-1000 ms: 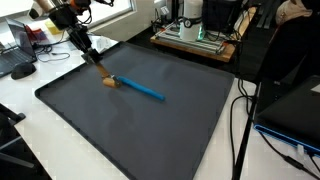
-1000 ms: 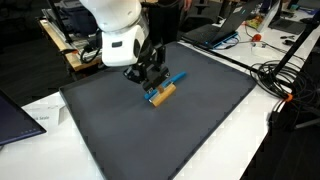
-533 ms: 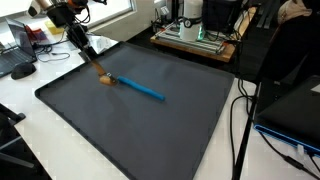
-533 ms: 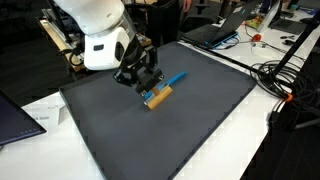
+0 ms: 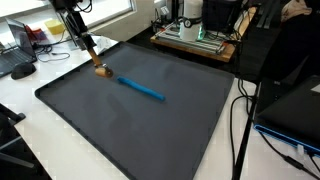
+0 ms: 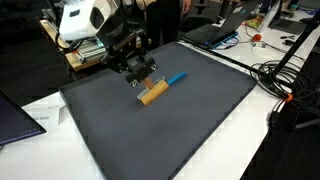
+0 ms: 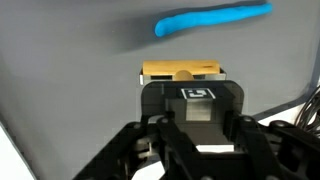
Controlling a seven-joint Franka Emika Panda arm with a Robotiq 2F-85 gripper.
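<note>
A tan wooden roller (image 5: 101, 71) is held at the tip of my gripper, well above the near-left part of a dark grey mat (image 5: 150, 130). It also shows in an exterior view (image 6: 152, 93) under the gripper (image 6: 141, 79). In the wrist view the roller (image 7: 180, 72) sits just past the gripper jaws (image 7: 190, 95), which are closed around its handle. A blue strip of dough lies flat on the mat, in both exterior views (image 5: 140, 89) (image 6: 174, 78) and in the wrist view (image 7: 212, 19), a short gap from the roller.
The mat (image 6: 170, 130) lies on a white table. A laptop (image 6: 18, 118) is at one corner, a keyboard and mouse (image 5: 22, 68) at another. Cables (image 6: 285, 80) hang at the table's edge. Equipment (image 5: 195, 30) stands behind the mat.
The gripper has moved away from the blue strip of dough with the wooden roller in it. The roller, which was in the air near the dough's end, now sits apart from it. The dough has not moved.
</note>
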